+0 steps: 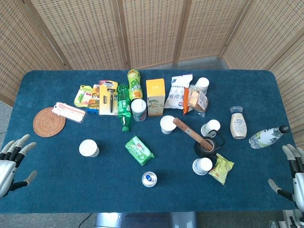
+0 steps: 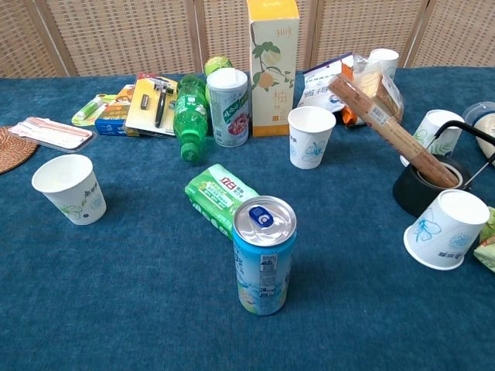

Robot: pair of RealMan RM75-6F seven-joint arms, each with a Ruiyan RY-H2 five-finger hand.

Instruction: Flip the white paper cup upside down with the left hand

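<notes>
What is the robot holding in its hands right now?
Nothing. The left hand and the right hand both sit open at the table's near corners, touching no cup.

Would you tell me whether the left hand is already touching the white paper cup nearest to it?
No, the left hand hovers open at the table edge, apart from the upright white paper cup.
</notes>
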